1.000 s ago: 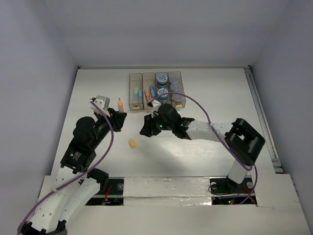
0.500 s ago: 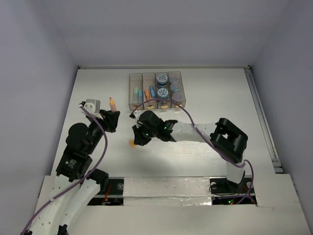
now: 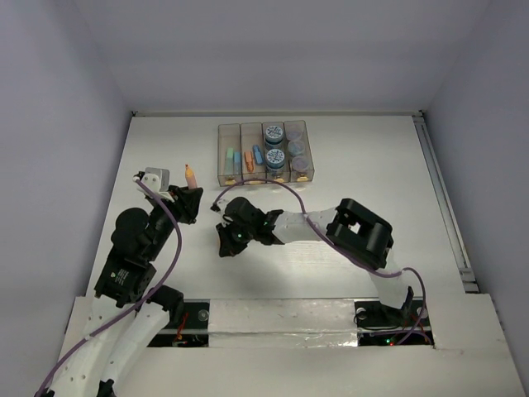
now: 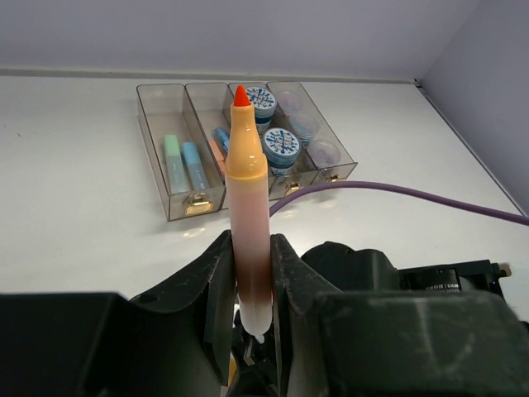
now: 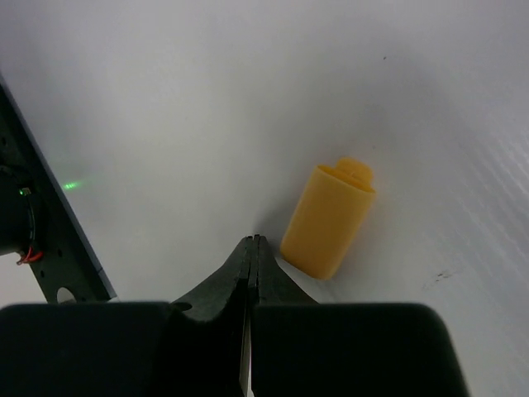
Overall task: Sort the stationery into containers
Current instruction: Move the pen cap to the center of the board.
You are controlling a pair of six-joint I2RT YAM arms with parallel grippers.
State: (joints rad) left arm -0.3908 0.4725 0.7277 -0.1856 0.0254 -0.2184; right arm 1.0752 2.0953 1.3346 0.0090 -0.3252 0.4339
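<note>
My left gripper [image 4: 250, 281] is shut on an uncapped orange marker [image 4: 246, 182], which stands upright with its red tip up; from above the marker [image 3: 190, 175] sits left of the containers [image 3: 230, 128]. The four joined bins [image 4: 153, 149] hold green and blue markers [image 4: 182, 161], an orange and a blue stick, and round blue-topped jars [image 4: 281, 142]. My right gripper [image 5: 254, 240] is shut on nothing, tips down at the table, just left of a small yellow-orange cap [image 5: 328, 219] lying on its side. From above, the right gripper [image 3: 225, 246] hides that cap.
A purple cable [image 4: 397, 194] runs across the table in front of the bins. The right arm [image 3: 355, 231] stretches leftward across the middle of the table. The left arm's base [image 3: 124, 273] stands near the front left.
My right gripper moved left and toward the front, then shut beside the cap without catching it. The left gripper drew back slightly left with the marker.
</note>
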